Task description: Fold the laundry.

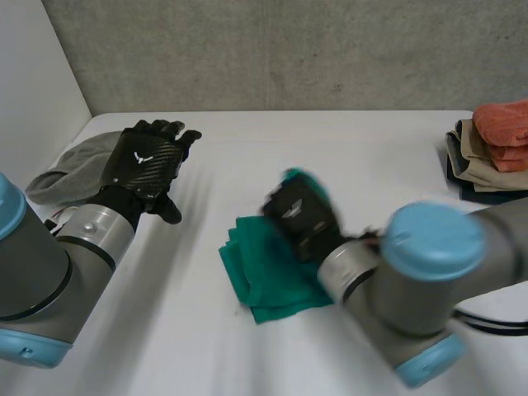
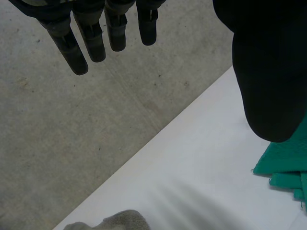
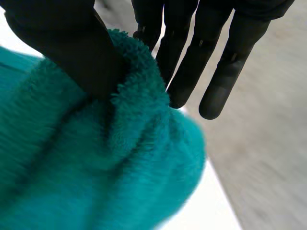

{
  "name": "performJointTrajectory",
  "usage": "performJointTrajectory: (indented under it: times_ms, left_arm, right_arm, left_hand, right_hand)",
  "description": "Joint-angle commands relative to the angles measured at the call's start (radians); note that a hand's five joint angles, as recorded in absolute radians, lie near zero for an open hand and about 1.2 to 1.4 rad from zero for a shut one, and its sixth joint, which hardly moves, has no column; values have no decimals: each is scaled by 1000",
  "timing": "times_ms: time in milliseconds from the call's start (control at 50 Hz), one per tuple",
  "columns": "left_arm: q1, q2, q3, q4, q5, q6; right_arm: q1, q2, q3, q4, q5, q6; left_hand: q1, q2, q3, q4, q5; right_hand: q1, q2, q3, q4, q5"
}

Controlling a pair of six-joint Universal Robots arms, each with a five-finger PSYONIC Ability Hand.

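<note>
A green towel (image 1: 272,276) lies bunched in the middle of the white table (image 1: 346,148). My right hand (image 1: 301,216) is over its far edge, with a fold of the towel (image 3: 96,182) pinched between the thumb (image 3: 72,48) and the fingers. That pinched fold is lifted off the rest of the cloth. My left hand (image 1: 148,161) hovers open above the table's left side, fingers (image 2: 91,38) straight, holding nothing. In the left wrist view a corner of the green towel (image 2: 283,167) lies beyond the thumb.
A crumpled grey cloth (image 1: 70,173) lies at the table's left edge, just behind my left hand, its edge (image 2: 115,221) visible under the palm. A stack of folded clothes (image 1: 495,148), orange on top, sits at the far right. A grey wall backs the table.
</note>
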Motion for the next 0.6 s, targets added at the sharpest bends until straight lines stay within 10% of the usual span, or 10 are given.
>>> performJointTrajectory:
  times_ms: [20, 100, 320, 600]
  left_arm:
    - [-2, -5, 10, 2, -2, -17]
    - [-21, -11, 45, 5, -3, -77]
    - [-206, -201, 341, -93, -36, -250]
    - [-337, -560, 621, -386, -281, -304]
  right_arm:
    - [59, 90, -20, 41, -129, -63]
    - [59, 69, 0, 75, -121, 6]
    - [-240, -210, 38, 131, -53, 575]
    - [-255, 38, -195, 398, -75, 608]
  left_hand:
    - [-17, -35, -39, -29, -53]
    - [-8, -26, -31, -21, -44]
    - [27, 9, 5, 15, -9]
    - [6, -11, -16, -6, -29]
  right_hand:
    - [313, 226, 206, 199, 217]
    - [-909, -996, -1016, -1023, -1005]
    - [-909, -996, -1016, -1023, -1005]
    - [-909, -996, -1016, -1023, -1005]
